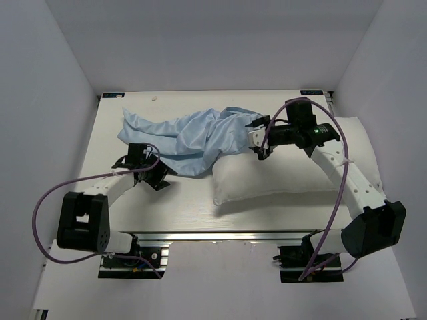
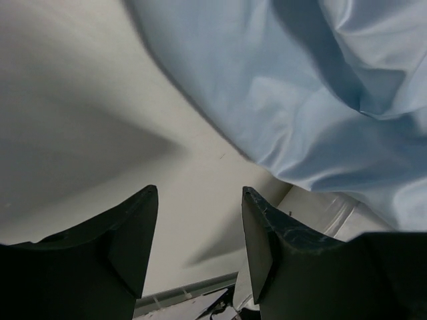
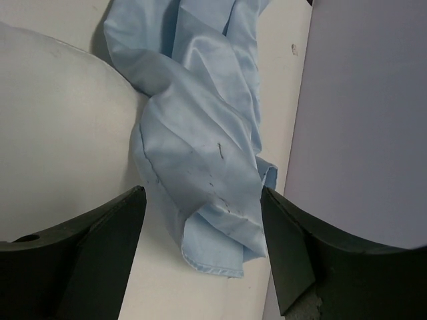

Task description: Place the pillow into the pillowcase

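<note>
Left gripper (image 1: 158,175), near-left part of bench (image 1: 190,215): jaws open, empty, just beside pillowcase (image 1: 187,137) edge.
Pillow (image 1: 287,170): right half of bench, seems to overhang right edge. Plump, off-white, pointed corners. Likely light and squashy; pinch at corner.
Right gripper (image 1: 259,143): jaws spread wide, empty, over pillow's far-left corner where pillowcase lies beside it.
Pillowcase: far-left to centre, crumpled light-blue heap. Thin, limp, probably slippery. Best hold is hem at opening; opening itself lost in folds.
</note>
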`<state>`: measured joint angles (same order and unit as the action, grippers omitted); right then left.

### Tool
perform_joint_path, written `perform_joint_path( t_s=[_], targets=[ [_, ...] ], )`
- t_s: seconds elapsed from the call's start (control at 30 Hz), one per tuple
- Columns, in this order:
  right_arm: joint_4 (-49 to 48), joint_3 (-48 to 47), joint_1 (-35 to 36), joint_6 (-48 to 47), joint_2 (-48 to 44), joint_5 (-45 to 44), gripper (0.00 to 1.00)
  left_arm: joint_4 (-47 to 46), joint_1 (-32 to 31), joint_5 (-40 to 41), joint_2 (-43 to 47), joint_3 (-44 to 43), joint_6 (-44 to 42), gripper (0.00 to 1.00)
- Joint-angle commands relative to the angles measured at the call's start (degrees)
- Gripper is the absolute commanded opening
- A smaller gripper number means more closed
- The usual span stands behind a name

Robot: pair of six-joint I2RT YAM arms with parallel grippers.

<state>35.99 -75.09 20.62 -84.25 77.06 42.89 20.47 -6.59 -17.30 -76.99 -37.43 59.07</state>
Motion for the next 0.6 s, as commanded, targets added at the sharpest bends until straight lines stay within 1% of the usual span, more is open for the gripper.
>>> perform_joint_path(
  t_s=[0.0,0.03,0.17,0.33,0.4,0.43,0.5,0.53,0.57],
  targets=[
    [2.4,-1.4,1.1,-6.9,2.0,-1.1,0.74,-2.8,-2.1,1.7,-3.9,-4.5,1.5,0.63],
    [4.8,-1.9,1.2,-7.9,2.6,-1.4,0.73,-2.9,-2.4,1.8,-4.7,-5.0,1.7,0.63],
    [9.0,-3.4,1.3,-11.8,4.9,-3.8,0.67,-4.0,-3.6,2.9,-8.0,-6.2,2.4,0.63],
    [9.5,-3.1,1.4,-14.7,5.9,-5.9,0.63,-5.5,-4.0,3.2,-13.2,-8.2,2.6,0.63],
    [8.7,-3.7,1.6,-14.2,6.4,-6.2,0.59,-5.6,-4.2,3.4,-14.7,-9.0,2.5,0.62],
    [8.6,-4.0,1.5,-14.0,6.6,-6.2,0.57,-5.8,-4.5,3.4,-15.8,-9.3,2.5,0.55],
    [9.2,-5.5,1.7,-13.6,7.6,-6.4,0.51,-6.1,-4.6,3.5,-17.0,-10.3,2.5,0.47],
    [9.7,-6.1,1.8,-13.4,8.1,-6.3,0.49,-6.1,-4.6,3.8,-18.1,-10.6,2.5,0.41],
    [10.8,-6.6,1.7,-13.3,8.4,-6.2,0.46,-6.1,-4.6,3.9,-18.7,-11.1,2.5,0.40]
  ],
)
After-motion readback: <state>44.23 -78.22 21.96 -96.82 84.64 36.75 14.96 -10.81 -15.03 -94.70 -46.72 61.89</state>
